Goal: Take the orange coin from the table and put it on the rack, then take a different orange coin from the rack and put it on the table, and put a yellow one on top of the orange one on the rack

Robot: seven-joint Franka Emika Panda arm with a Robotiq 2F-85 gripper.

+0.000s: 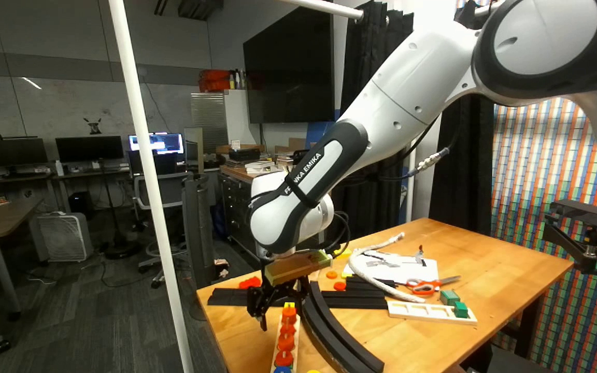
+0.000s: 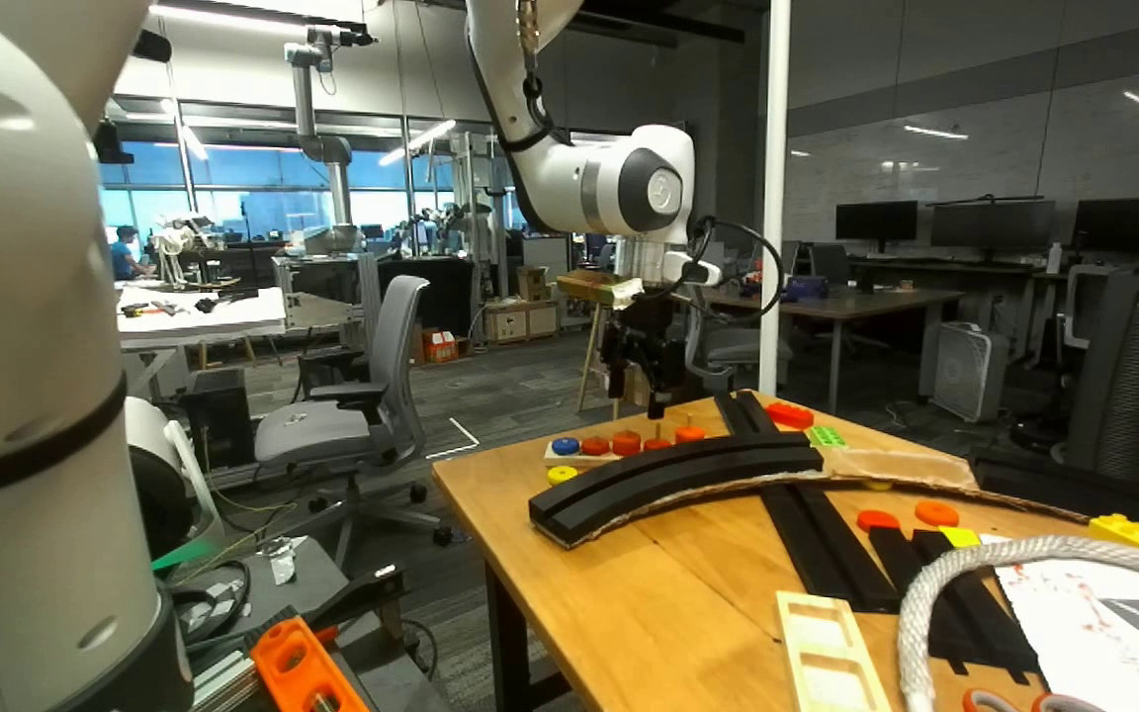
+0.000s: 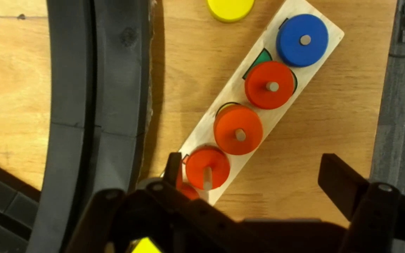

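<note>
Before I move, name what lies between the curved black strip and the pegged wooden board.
In the wrist view, a flat round yellow disc on the wooden tabletop.

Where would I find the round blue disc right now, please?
In the wrist view, the blue disc sits toward the upper right, on the end of the pale wooden pegboard, beside a round red disc.

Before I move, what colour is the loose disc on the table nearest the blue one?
That loose disc is yellow; the wrist view shows it best.
</note>
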